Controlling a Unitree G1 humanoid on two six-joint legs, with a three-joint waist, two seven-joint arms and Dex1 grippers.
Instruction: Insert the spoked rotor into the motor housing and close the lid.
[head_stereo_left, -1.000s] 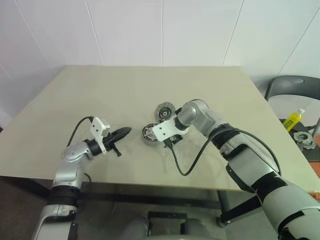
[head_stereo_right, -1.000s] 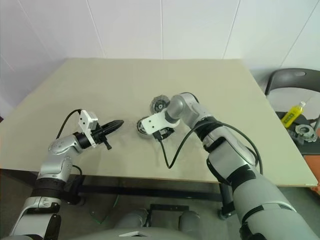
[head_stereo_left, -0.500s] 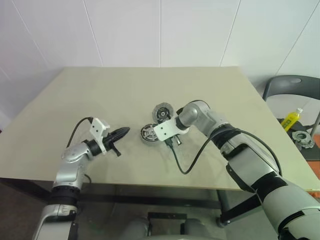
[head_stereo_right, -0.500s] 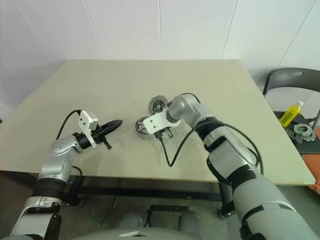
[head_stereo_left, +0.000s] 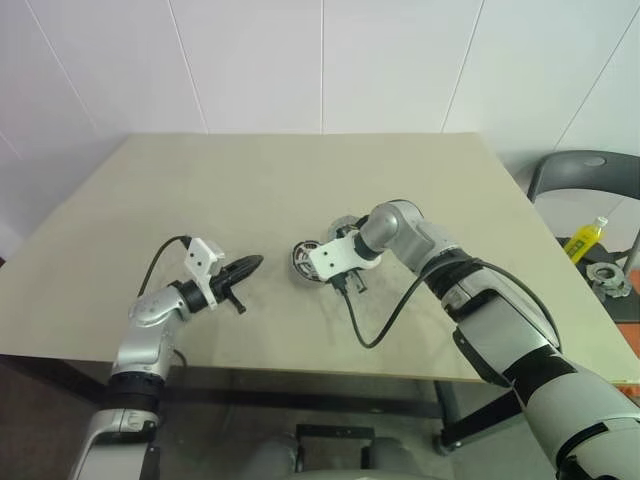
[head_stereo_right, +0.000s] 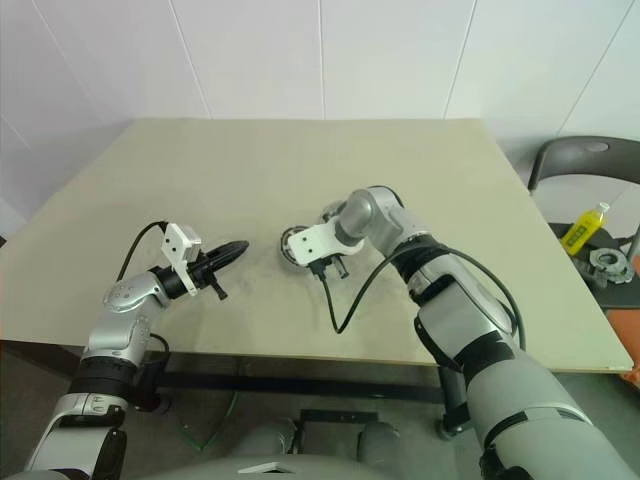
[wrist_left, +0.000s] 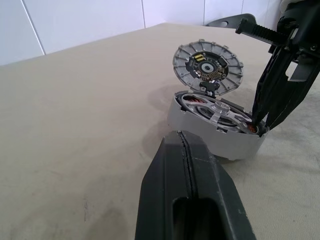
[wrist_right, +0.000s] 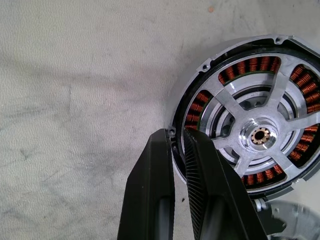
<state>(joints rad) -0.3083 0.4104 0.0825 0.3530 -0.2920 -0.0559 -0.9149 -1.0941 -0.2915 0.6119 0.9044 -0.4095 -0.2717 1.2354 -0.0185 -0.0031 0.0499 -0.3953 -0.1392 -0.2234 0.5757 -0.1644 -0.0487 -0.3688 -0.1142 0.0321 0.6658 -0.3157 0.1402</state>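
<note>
The spoked rotor already sat in the motor housing a second ago; now my right gripper (wrist_right: 179, 145) has pinched down on the housing rim, so only the hinged lid (wrist_left: 207, 67), standing open behind, is left. My left gripper (wrist_left: 186, 165) hovers pressed together near the housing; the right fingers stand in the lid's way, and a chair (head_stereo_left: 585, 180) and yellow bottle (head_stereo_left: 587, 238) sit off the table (head_stereo_left: 300, 180).

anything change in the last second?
The right gripper closed its fingers on the rim of the motor housing. The housing and its raised lid seem nudged slightly toward the robot's right. Unchanged: the lid stays open, and the left gripper stays shut, hovering beside the housing.
</note>
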